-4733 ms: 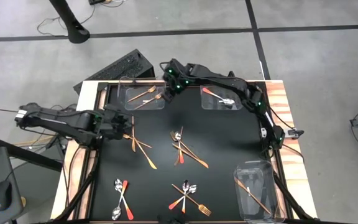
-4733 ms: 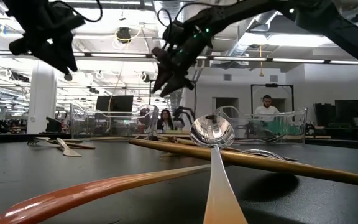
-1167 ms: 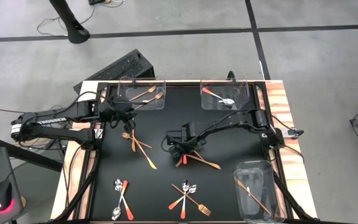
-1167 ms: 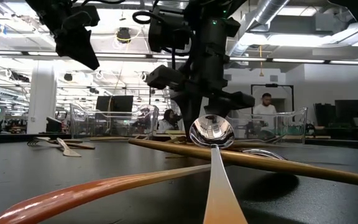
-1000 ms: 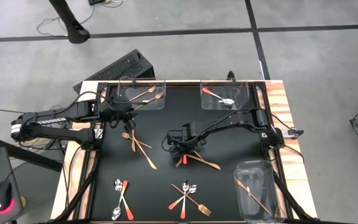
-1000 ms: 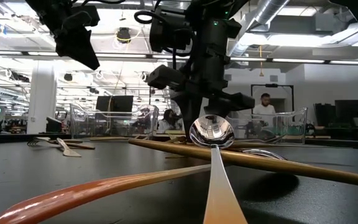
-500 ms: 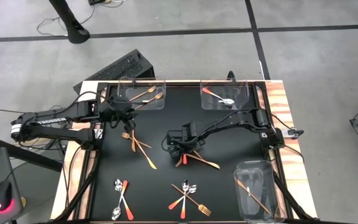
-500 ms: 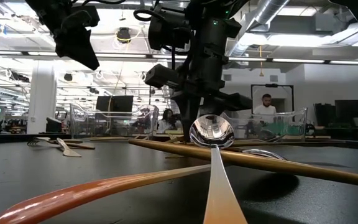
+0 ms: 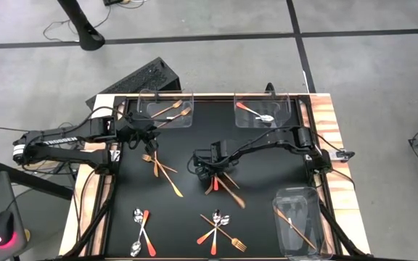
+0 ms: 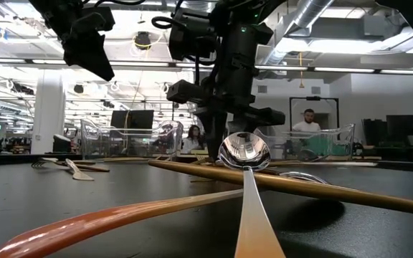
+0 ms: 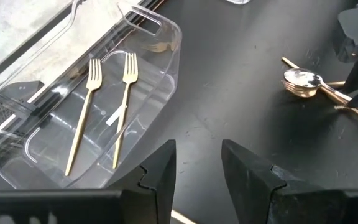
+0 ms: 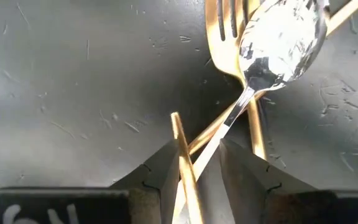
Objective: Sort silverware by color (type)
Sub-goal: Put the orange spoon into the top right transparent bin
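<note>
1. Note swing of gold stick since the frame half a second earlier: far end now lies closer to the table's near edge, at a steeper diagonal, with the near end kept at the right gripper.
2. Locate target pile well apart from the fork bin, toward the table's middle: gold stick, silver-bowled spoon and gold fork, crossed and touching.
3. Confirm right fingers parted and low over the pile, straddling stick end and spoon handle; no firm clamp visible.
4. Confirm left gripper just beside the fork bin, fingers apart, holding nothing.
5. Read long axis of stick as a diagonal, one end between the right fingers, the other pointing away from the fork bin.
6. Treat stick as light, rigid, thin and probably slick; expect pivoting or sliding under a one-sided touch.
7. Take hold across the narrow width near mid-length, clear of the spoon handle, to avoid lifting two pieces together.
</note>
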